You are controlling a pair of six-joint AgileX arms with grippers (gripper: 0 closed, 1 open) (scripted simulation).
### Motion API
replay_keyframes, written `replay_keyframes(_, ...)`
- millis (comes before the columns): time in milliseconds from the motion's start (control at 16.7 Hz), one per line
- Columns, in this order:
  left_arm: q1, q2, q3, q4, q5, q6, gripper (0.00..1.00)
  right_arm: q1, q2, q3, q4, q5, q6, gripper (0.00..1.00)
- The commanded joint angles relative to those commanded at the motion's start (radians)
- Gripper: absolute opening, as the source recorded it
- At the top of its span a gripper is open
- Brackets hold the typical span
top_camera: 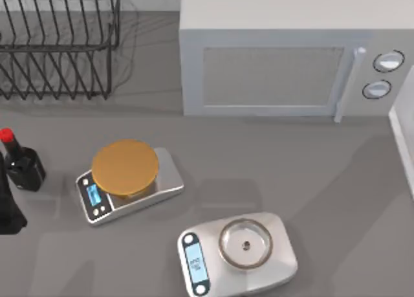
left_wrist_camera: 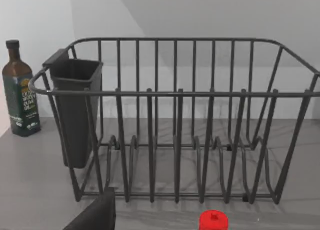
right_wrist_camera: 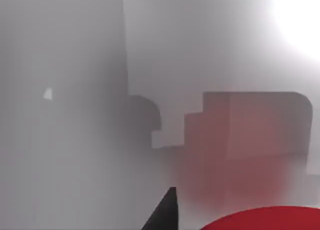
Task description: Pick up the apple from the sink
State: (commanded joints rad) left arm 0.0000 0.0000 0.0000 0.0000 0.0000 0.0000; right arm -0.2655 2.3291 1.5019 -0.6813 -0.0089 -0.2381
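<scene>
Close under our right wrist camera, the apple [right_wrist_camera: 262, 219] shows as a red curve beside 1 dark fingertip [right_wrist_camera: 165, 215]; we cannot tell whether those fingers are apart or together. Our left arm [top_camera: 8, 206] sits at the table's left edge beside a dark bottle [top_camera: 22, 166] with a red cap. Nearest on the table [top_camera: 259, 161], a steel scale [top_camera: 238, 252] carries an empty round dish; a second scale [top_camera: 126, 180] holds an orange disc. Farther back, the wire rack [left_wrist_camera: 175, 120] contains 1 dark cup [left_wrist_camera: 75, 109], with an oil bottle [left_wrist_camera: 20, 89] beside it and a microwave [top_camera: 284, 57] to the right.

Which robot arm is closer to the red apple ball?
The right one. The right wrist view has the apple big and close under the right gripper, a dark fingertip beside it. The left arm sits by the dark bottle.
</scene>
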Motion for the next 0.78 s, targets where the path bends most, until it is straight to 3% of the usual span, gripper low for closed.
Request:
replay_keyframes(540, 0.000, 0.000, 0.000, 0.000, 0.000, 0.000, 1.00, -0.004, -0.142, 0.444, -0.635, -0.002, -0.006, 0.00)
replay_keyframes(780, 0.000, 0.000, 0.000, 0.000, 0.000, 0.000, 1.00, -0.004, -0.207, 0.580, -0.803, -0.002, -0.006, 0.00)
